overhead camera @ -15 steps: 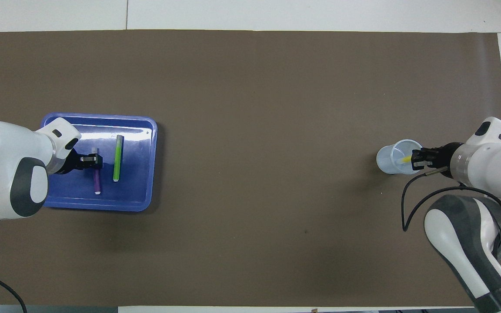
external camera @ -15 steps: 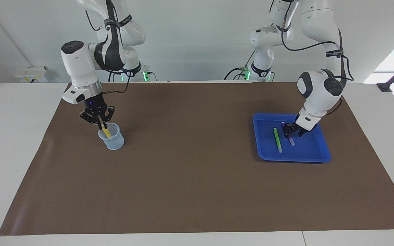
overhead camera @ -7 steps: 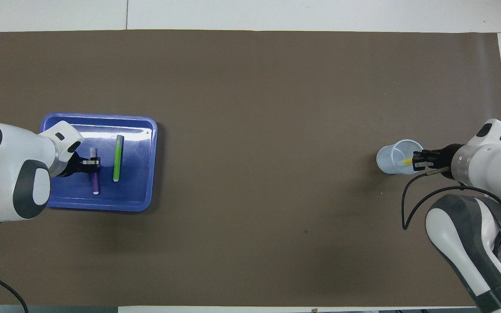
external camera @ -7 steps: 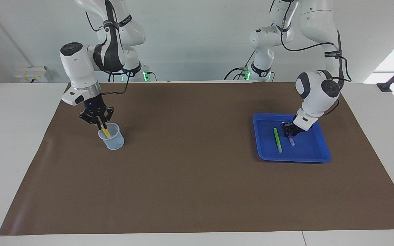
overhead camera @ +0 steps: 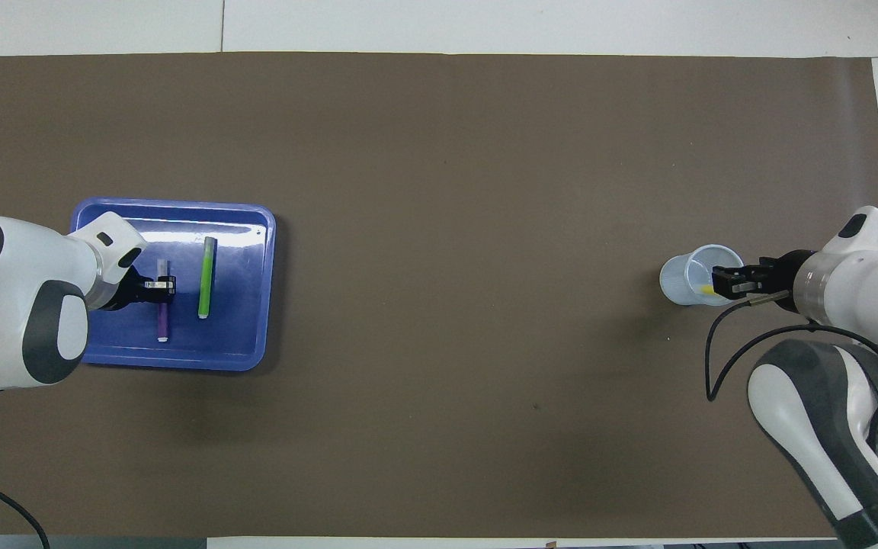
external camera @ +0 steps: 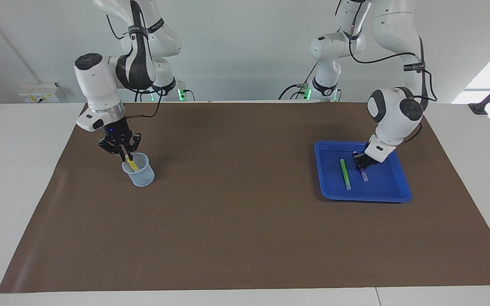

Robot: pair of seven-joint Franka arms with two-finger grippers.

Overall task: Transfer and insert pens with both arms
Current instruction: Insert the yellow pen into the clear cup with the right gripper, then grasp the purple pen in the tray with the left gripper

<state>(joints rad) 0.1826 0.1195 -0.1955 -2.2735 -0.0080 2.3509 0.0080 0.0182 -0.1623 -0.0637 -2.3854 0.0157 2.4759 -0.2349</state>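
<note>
Now, line by line:

Cup (external camera: 139, 171): clear, standing upright on the brown mat (external camera: 245, 221) toward the right arm's end of the worktop; its open mouth faces up so a pen can drop in end first.

Yellow pen (external camera: 131, 163): tilted in the mouth of the cup, lower end inside, upper end being let go by the right gripper (external camera: 122, 154); the slant looks set to let it rest against the cup wall once freed.

Right gripper: low over the cup's rim, on the side nearer the robots; jaws opening to release the yellow pen, so insertion is nearly finished.

Tray (external camera: 394, 196): blue, shallow, flat on the mat toward the left arm's end; it keeps the loose pens from rolling.

Purple pen (overhead camera: 163, 311): lying in the tray, pale end pointing away from the robots.

Left gripper (overhead camera: 158, 284): down in the tray across the purple pen's upper half; whether its jaws have closed on the pen I cannot tell.

Green pen (overhead camera: 206, 277): flat in the tray just beside the purple pen, roughly parallel, apart from both grippers, waiting its turn.

Step, as I judge it: one pen going in, one being fetched, one left.
</note>
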